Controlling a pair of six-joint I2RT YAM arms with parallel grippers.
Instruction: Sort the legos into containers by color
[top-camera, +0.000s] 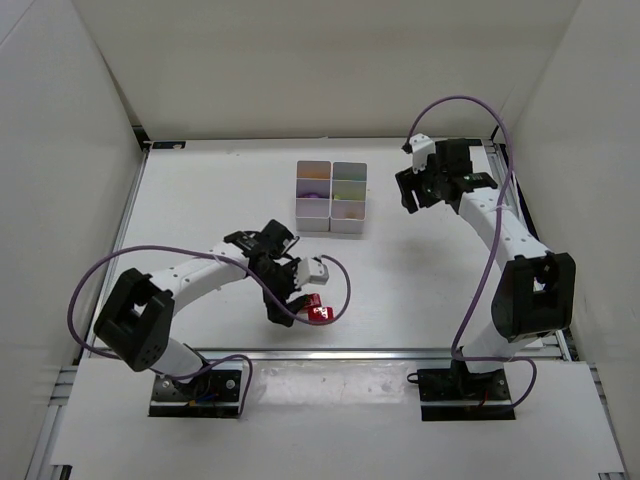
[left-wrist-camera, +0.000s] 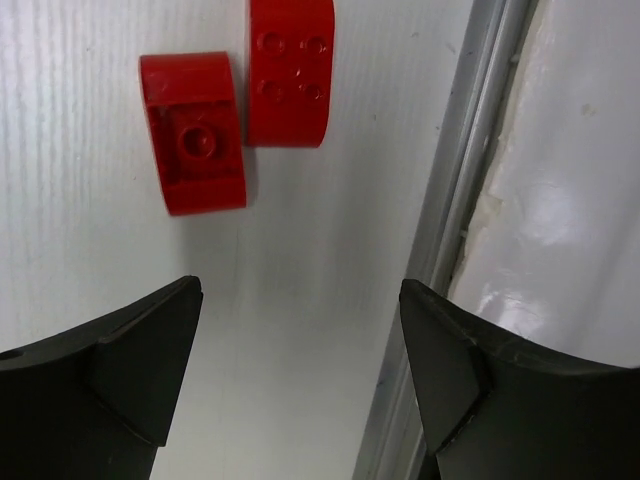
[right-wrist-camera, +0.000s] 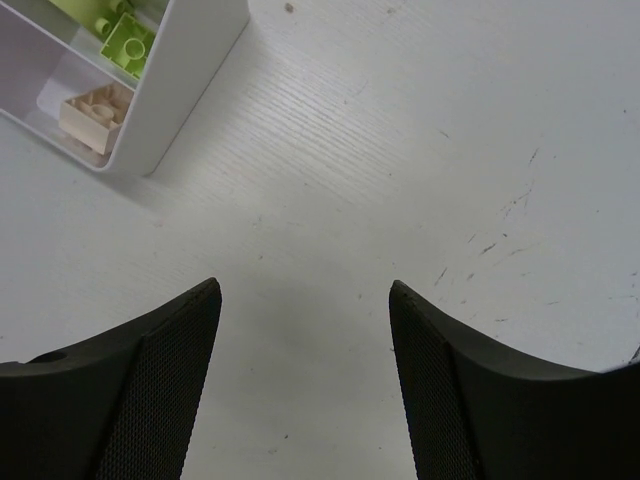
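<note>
Two red bricks lie on the table, well apart from the containers, on their near side twd the arm bases. The left gripper hovers just short of the pair, jaws wide, nothing btwn them.

Handling, as we judge it: hard plastic, so stiff, light and not fragile, but w/ smooth, slick walls, so a skewed pinch could squirt a piece out. Each has one rounded end, so we'd take hold across the two flat long sides, mid-length, not over the curve. One lies studs up, the other hollow side up. They sit just beside each other, maybe touching, so a finger gets little room on the shared side. We'd prob. take the hollow-up one first, or nudge them apart.

The right gripper hangs near the containers, on their right side, jaws apart & empty.

Contents: in the right wrist view, the corner cell nearest that gripper holds a tan brick. The cell next to it has a lime brick w/ more lime behind. From above the cells look washed out: faint purple in the middle-left cell, yellowish tints on the right, and we can't tell counts. No red shows in any cell.
</note>
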